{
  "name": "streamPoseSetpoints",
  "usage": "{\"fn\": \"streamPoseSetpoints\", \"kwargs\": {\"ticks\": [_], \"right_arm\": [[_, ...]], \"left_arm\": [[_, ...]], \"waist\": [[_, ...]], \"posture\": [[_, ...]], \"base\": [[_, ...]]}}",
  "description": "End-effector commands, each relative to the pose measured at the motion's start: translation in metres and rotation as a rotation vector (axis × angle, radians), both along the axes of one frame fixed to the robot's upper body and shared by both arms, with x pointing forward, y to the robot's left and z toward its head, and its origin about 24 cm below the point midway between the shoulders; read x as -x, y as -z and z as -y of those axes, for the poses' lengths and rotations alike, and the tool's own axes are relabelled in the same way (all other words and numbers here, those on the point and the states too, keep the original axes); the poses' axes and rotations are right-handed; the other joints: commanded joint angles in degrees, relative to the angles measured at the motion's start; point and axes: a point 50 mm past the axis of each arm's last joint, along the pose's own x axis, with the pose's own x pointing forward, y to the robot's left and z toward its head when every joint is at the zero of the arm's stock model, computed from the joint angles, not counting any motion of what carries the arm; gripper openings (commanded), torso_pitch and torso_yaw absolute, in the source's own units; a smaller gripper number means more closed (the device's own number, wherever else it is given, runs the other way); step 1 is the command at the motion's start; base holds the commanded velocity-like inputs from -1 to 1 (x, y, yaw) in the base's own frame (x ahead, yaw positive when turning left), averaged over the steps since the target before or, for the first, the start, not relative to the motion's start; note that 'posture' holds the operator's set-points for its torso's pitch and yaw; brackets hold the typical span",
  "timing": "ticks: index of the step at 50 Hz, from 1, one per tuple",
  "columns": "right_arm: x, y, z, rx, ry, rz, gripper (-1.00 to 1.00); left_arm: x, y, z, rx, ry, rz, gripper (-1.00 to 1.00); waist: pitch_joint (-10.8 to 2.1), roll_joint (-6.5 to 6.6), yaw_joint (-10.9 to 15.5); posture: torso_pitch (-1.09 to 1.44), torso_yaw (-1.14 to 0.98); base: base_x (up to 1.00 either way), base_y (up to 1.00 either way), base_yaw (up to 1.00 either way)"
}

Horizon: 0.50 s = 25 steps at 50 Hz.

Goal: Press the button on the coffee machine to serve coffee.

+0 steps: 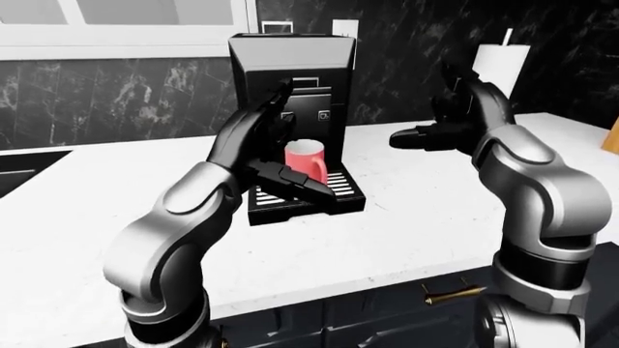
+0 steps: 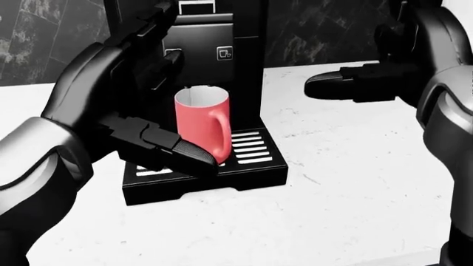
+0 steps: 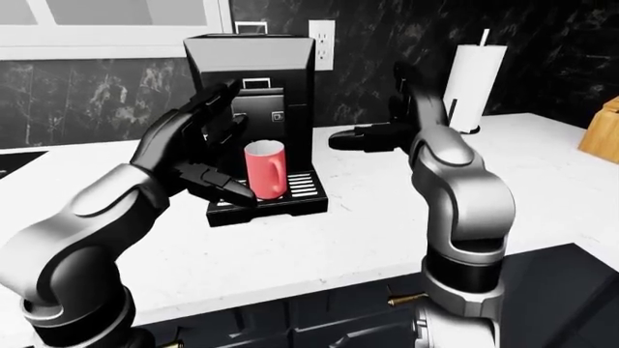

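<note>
The black coffee machine (image 1: 290, 65) stands on the white counter (image 1: 416, 232) against the dark marble wall. A small square button (image 2: 224, 53) shows on its front panel. A red mug (image 2: 201, 123) stands upright on the drip tray (image 2: 255, 149) under the spout. My left hand (image 1: 295, 141) is open, with its upper fingers (image 2: 151, 33) raised against the left part of the panel, left of that button. Contact cannot be told. Its thumb (image 2: 177, 152) lies low before the mug. My right hand (image 1: 430, 109) is open and empty right of the machine, thumb (image 2: 332, 86) pointing left.
A paper towel roll (image 1: 501, 65) stands at the right by the wall. A wooden block (image 3: 601, 134) sits at the far right edge. A wall outlet (image 1: 345, 29) is behind the machine. A dark recess (image 1: 19, 170) lies at the counter's left, and dark drawers with a brass handle (image 1: 450, 293) lie below.
</note>
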Motion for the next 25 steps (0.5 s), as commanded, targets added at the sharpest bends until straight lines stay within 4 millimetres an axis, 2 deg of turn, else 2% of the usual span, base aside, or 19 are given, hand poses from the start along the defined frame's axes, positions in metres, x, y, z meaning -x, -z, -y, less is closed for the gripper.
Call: {"fn": "streamPoseSetpoints", "kwargs": {"ticks": [1, 25], "right_arm": [[0.003, -0.0176, -0.0001, 0.006, 0.001, 0.088, 1.0], [0.0, -0.0192, -0.001, 0.009, -0.002, 0.087, 1.0]], "left_arm": [[-0.0001, -0.0125, -0.0017, 0.013, -0.014, 0.078, 1.0], [-0.0079, -0.0155, -0.0036, 0.017, -0.025, 0.078, 1.0]], "waist": [[-0.52, -0.13, 0.0], [-0.38, -0.2, 0.0]], "posture": [[-0.4, 0.0], [-0.4, 0.0]], "base": [[0.0, 0.0, 0.0], [0.0, 0.0, 0.0]]}}
